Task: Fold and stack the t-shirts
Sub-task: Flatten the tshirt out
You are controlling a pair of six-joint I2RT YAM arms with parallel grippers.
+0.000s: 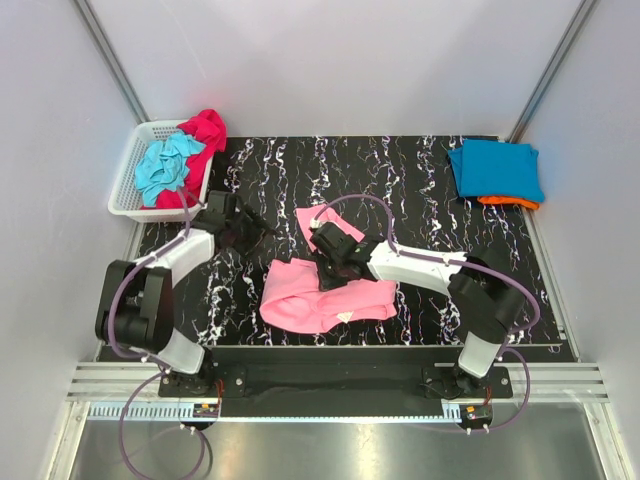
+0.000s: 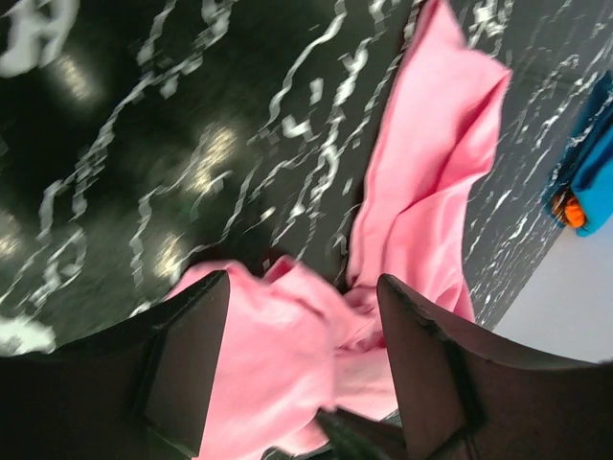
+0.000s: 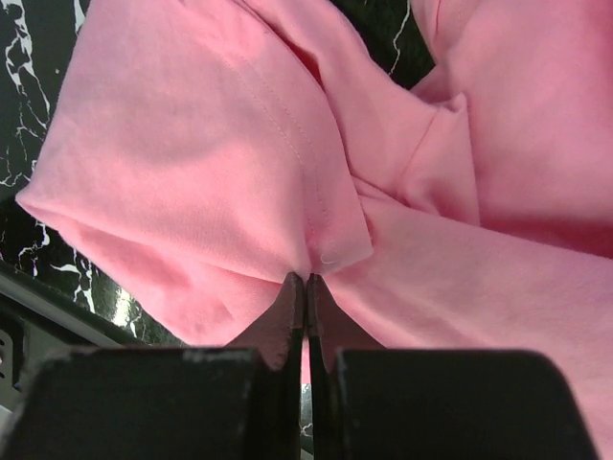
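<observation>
Pink t-shirt (image 3: 239, 163) pinched in right gripper (image 3: 306, 280) tips, left gripper (image 2: 302, 286) parted, not touching it.

in the top view we see our left arm folded at the elbow near 8 o'clock. its forearm runs up toward 1 o'clock, and the left gripper (image 1: 250, 226) points to 3 o'clock with its fingers (image 2: 192, 355) spread well apart. our right arm stretches from its base at 5 o'clock out toward 10 o'clock, low over the middle, and the right gripper (image 3: 306, 280) is clamped tight, its tips pinching a fold of the pink t-shirt (image 3: 192, 144).
</observation>
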